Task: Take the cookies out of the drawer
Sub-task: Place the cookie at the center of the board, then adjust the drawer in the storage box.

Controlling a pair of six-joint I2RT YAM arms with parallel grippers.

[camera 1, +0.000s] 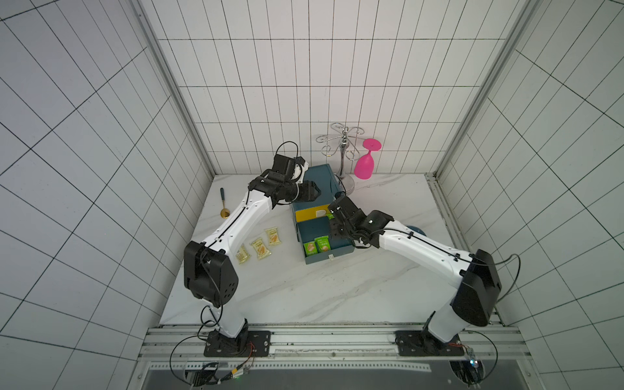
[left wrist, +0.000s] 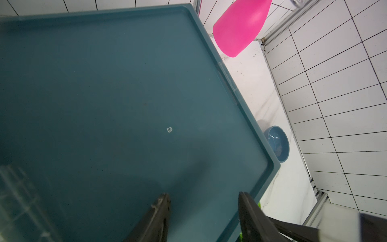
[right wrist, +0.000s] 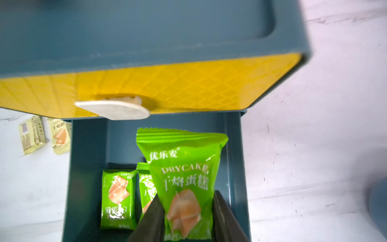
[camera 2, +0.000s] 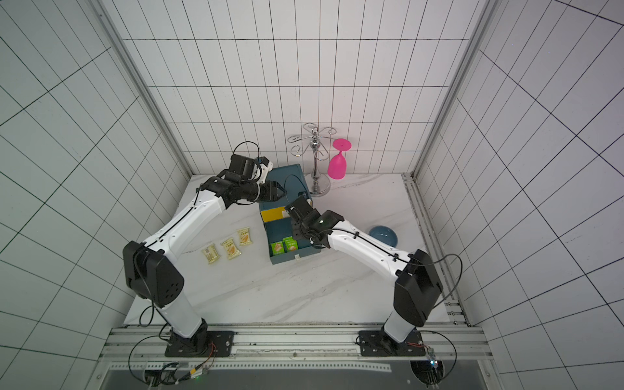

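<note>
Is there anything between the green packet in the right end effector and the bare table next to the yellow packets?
Only two other green snack packets and the low side wall of the blue plastic drawer lie between the green snack packet, gripped by the right end effector, and the white marble table beside the yellow snack packets. Nothing else is visible.

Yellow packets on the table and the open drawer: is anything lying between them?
No. Between the nearest yellow packet and the open drawer only the bare marble table shows, in both top views.

Green cookie pkt [right wrist: 184,184], yellow diamond-pattern drawer front [right wrist: 167,83] (teal cabinet [right wrist: 146,31]).
</note>
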